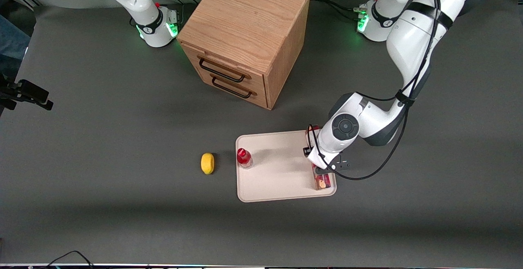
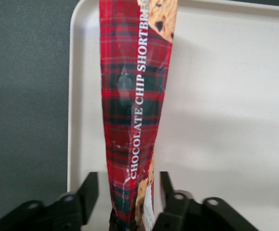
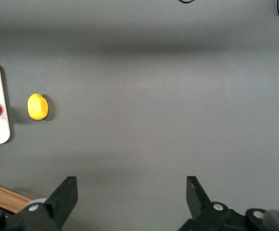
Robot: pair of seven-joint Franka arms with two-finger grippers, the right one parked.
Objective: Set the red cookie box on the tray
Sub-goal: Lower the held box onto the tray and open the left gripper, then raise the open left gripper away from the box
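the left arm's gripper (image 1: 320, 171) hangs low over the tray (image 1: 278, 175), at the tray's end toward the working arm, straddling the red cookie box (image 1: 322, 182). in the left wrist view its two black fingers (image 2: 90, 187) stand one on each side of the box (image 2: 134, 96), parted a little wider than the carton, with a thin strip of cream tray (image 2: 226, 96) showing between each finger and the tartan cardboard, so the gripper (image 2: 128, 180) grips nothing. the box lies flat inside the tray, lengthwise just beside the low rim at that end, one end pointing toward the front camera and the other running under the wrist. white lettering reading "chocolate chip" runs along its side, and a cookie picture shows at the end nearer the front camera. the tray sits on the dark grey table (image 1: 122, 138), nearer the front camera than the wooden drawer cabinet (image 1: 245, 36), whose two dark-handled drawers face the table. at the tray's end toward the parked arm a small red-capped bottle (image 1: 244, 157) stands upright on the tray, close to its rim. a yellow lemon-like fruit (image 1: 207, 163) lies on the table near that rim, off the tray, a short way from the bottle toward the parked arm's end. bottle and box are well apart, with bare tray between them.
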